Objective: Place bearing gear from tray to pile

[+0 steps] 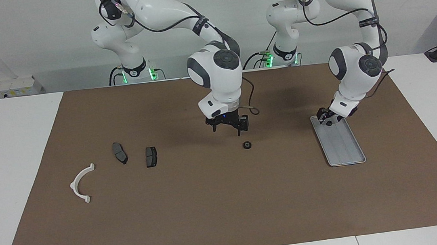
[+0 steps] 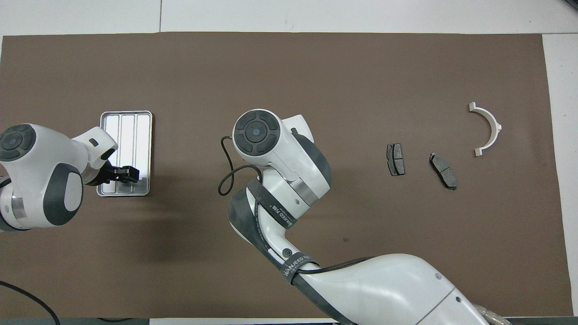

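Left gripper hanging low over tray end nearer robots, finger state unclear. Right gripper hovering beside gear on mat, fingers spread. Pile toward right arm's end.

The right arm sweeps in from its base in a long bend toward mid-table, wrist turned down, and the right gripper hangs low above the mat with its fingers spread apart. The left arm folds down steeply at its own end of the table, elbow high, forearm angled inward. The left gripper sits low near the surface, its fingers drawn partway together.
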### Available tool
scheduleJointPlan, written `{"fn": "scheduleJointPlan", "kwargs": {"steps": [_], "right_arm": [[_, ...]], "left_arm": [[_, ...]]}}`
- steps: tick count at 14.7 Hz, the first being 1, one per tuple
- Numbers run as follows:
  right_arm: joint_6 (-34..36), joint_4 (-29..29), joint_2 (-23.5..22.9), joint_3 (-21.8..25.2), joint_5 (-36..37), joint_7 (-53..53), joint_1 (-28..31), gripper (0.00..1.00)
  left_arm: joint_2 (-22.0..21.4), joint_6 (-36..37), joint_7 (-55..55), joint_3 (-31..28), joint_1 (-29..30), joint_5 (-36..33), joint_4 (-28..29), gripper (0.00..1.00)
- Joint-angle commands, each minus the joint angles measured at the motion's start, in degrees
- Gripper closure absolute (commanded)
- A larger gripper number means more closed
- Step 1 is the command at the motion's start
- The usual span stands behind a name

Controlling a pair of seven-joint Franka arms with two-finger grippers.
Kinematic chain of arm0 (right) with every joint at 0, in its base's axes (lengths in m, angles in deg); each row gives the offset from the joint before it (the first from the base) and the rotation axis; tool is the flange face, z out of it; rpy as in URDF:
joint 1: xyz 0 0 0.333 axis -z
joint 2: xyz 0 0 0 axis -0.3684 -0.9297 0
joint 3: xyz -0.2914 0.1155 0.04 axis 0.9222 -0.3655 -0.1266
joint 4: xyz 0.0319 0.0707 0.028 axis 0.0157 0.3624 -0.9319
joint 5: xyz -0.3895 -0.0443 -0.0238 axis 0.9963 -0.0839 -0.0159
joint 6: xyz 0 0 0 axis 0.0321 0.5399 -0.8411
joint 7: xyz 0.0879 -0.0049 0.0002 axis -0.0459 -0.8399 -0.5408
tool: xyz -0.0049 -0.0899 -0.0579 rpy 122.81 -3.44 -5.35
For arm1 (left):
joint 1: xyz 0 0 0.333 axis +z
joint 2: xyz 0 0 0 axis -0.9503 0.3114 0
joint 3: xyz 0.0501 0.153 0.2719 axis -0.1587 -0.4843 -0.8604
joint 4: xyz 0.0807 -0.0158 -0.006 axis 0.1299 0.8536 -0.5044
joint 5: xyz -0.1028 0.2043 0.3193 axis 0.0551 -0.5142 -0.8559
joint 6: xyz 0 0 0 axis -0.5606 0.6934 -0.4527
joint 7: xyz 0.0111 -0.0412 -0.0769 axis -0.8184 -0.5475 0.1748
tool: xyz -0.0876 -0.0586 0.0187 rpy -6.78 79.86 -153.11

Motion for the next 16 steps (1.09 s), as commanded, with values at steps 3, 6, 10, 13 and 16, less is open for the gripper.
{"fn": "scheduleJointPlan", "kwargs": {"steps": [3, 6, 10, 13, 16], "right_arm": [[2.4, -11.2, -8.3, 0.1, 0.9, 1.9, -1.0, 0.01], [2.7, -13.7, -11.2, 0.3, 1.1, 2.0, -2.7, 0.01], [2.3, -13.6, -12.2, 0.1, 1.7, 1.2, -3.2, 0.01], [2.0, -13.4, -12.2, -0.1, 1.1, -0.1, -2.3, 0.05], [-0.4, -13.0, -12.2, -0.1, -2.4, -2.1, -2.2, 0.05]], "left_arm": [[-1.4, -3.7, -2.0, 0.6, 0.4, -0.4, 3.1, 0.31], [-1.3, -3.8, -2.1, 0.6, 0.6, -0.4, 3.2, 0.31], [-1.3, -4.1, -2.1, 0.6, 0.6, -0.4, 3.6, 0.36], [-1.1, -4.2, -2.1, 0.6, 0.6, -0.3, 3.6, 0.42], [-1.1, -4.1, -2.1, 0.6, 0.6, -0.4, 3.7, 0.54]]}}
